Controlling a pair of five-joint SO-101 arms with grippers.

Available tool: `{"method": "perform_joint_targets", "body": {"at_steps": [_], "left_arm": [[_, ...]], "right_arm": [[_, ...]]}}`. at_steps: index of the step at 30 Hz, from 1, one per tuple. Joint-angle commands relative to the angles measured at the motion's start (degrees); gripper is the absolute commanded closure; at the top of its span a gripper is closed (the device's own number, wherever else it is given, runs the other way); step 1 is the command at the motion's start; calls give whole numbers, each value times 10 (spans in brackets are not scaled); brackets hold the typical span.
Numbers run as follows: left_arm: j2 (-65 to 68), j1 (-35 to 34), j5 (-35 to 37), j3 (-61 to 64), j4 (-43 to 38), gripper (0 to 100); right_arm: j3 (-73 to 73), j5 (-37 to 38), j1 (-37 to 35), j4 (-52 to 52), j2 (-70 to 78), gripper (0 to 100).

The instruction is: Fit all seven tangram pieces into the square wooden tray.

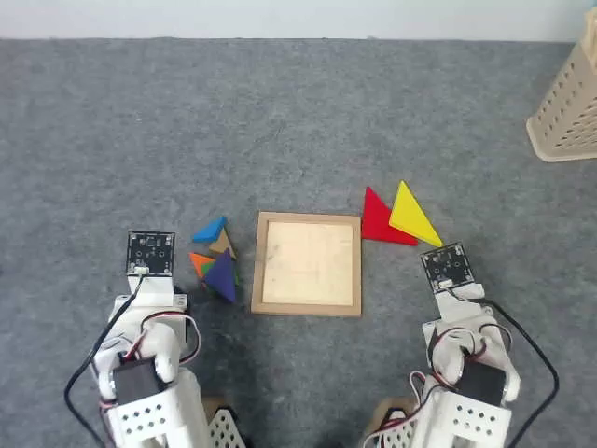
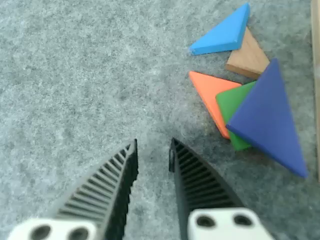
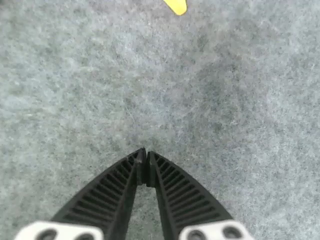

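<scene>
We are looking down on a grey carpet (image 1: pixel 280 121) where the square wooden tray (image 1: pixel 258 266) is lying flat between the two arms. All seven pieces are lying outside it.

Five are clustering just beside the tray's left edge. A light blue triangle (image 2: pixel 223 32) is touching a tan wooden piece (image 2: pixel 247 57). Below them a dark blue triangle (image 2: pixel 267 117) is overlapping a green piece (image 2: pixel 235 107) and an orange triangle (image 2: pixel 210 90). A red triangle (image 1: pixel 378 219) and a yellow triangle (image 1: pixel 410 217) are sitting side by side, touching, near the tray's upper right corner.

The left gripper (image 2: pixel 153 144) is hanging over bare carpet near the cluster, its jaws standing a narrow gap apart and holding nothing. The right gripper (image 3: pixel 145 151) is hanging over bare carpet near the yellow triangle's tip, its jaws pressed together with nothing between them.

A beige perforated basket (image 1: pixel 569 103) is standing at the far right edge.
</scene>
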Motion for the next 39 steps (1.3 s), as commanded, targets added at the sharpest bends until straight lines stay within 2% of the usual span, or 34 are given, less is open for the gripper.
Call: {"method": "perform_joint_targets", "body": {"at_steps": [1,31,35,39], "left_arm": [[-8,1,0,-2,3,900],[-8,4,0,-2,3,900],[-8,3,2,-2,-40,900],[-8,2,-2,-2,-30,900]], "right_arm": [[10,10,7,8,0,992],[11,10,7,8,0,992],[11,10,7,8,0,992],[11,10,7,8,0,992]]}}
